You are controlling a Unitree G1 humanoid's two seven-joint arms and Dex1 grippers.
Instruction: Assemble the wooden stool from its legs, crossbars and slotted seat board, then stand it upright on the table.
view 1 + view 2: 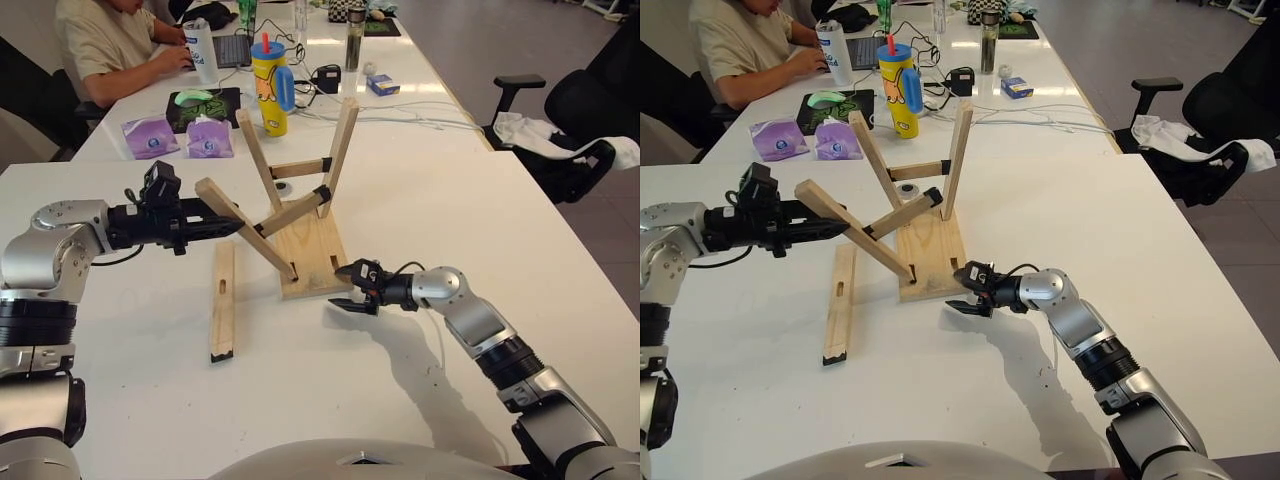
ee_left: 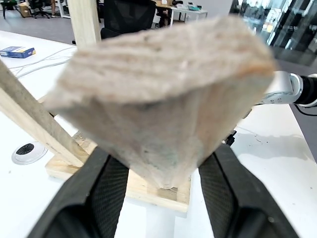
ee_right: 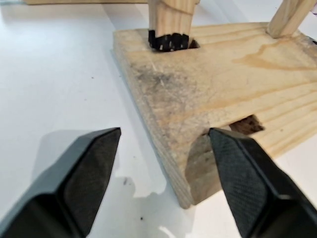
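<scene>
On the worktop (image 1: 450, 210) the seat board (image 1: 318, 250) lay flat, with a slanted leg (image 1: 272, 255) footed in its near slot and the left hand (image 1: 222, 222) clamped on it; the right hand (image 1: 338, 286), fingers apart at the near corner, needed to pin the board first.

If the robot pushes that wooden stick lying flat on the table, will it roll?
Probably not. The stick has flat sides, so it would likely slide, not roll. It looks like solid wood, so it should stay stiff when lifted. Being thin, it is probably fairly light.
</scene>
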